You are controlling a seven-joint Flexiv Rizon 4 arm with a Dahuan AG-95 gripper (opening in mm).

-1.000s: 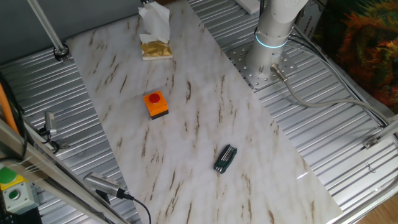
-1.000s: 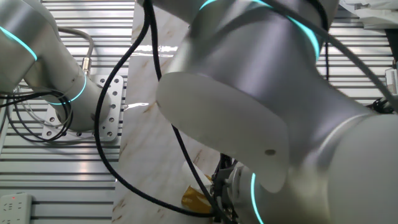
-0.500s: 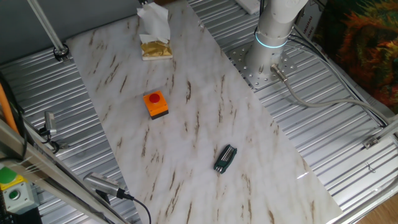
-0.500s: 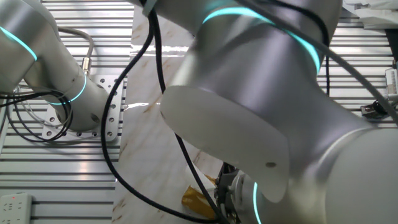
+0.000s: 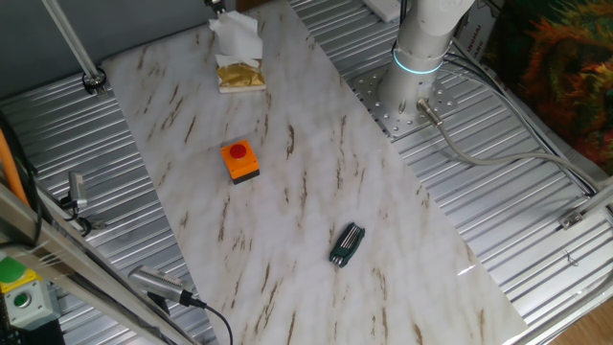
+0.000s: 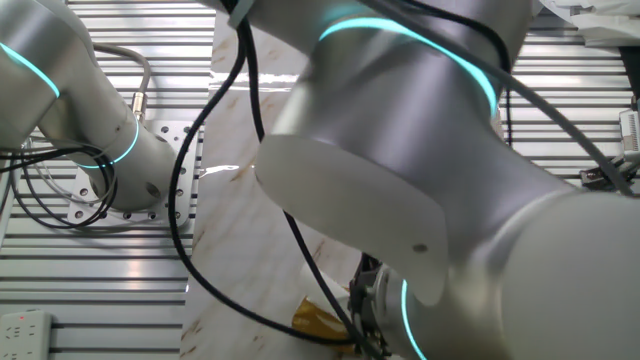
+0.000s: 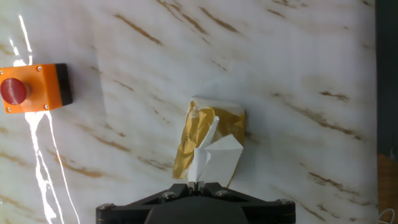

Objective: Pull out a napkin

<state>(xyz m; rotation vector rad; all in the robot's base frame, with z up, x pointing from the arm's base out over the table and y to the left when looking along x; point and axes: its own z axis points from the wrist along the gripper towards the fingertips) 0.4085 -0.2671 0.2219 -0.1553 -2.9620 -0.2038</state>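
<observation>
Already the end effector is pinched on the napkin, lifting it above the tan-gold holder near the counter's far edge; full withdrawal remains.

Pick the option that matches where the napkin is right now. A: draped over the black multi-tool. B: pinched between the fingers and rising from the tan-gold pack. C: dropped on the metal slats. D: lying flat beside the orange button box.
B: in the hand view the napkin runs from the tan-gold pack up into the closed fingers.

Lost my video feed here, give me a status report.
Claw shut on napkin, lifting it above gold tissue pack. Orange button box off to the side. Nothing in the way.
</observation>
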